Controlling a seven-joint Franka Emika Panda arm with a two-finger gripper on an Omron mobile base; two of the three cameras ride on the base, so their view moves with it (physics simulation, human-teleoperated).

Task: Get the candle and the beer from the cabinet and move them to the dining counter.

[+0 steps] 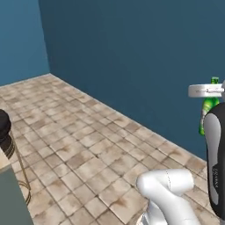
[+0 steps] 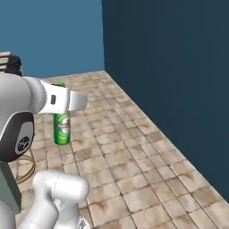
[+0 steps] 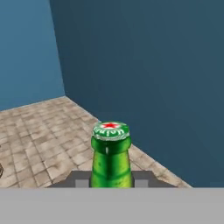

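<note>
The beer is up in the air, carried upright by the arm over a tiled floor, well clear of any worktop. In the hand view its green neck and red-starred cap rise from between the two dark finger tips, so the jaws are closed on the bottle just below the neck, partly shut to its width, not fully together. Holding it there keeps the long body hanging straight down under the gripper, which is probably why it sits so plumb (a grip lower on the label would leave it top-heavy).

In the right base view the labelled lower half of the bottle hangs beneath the white hand, at the left of the picture. In the left base view its green neck peeks out above the white hand, and one side of its body below it, at the far right, behind the dark forearm.

Around it there is little: dark blue walls meeting at a far corner, and bare floor between. At the near left edge of the left base view stands a black-topped stool with a thin metal frame, beside a grey-green panel. That suggests the dining counter lies off to that side, so this looks like the carrying leg.
</note>
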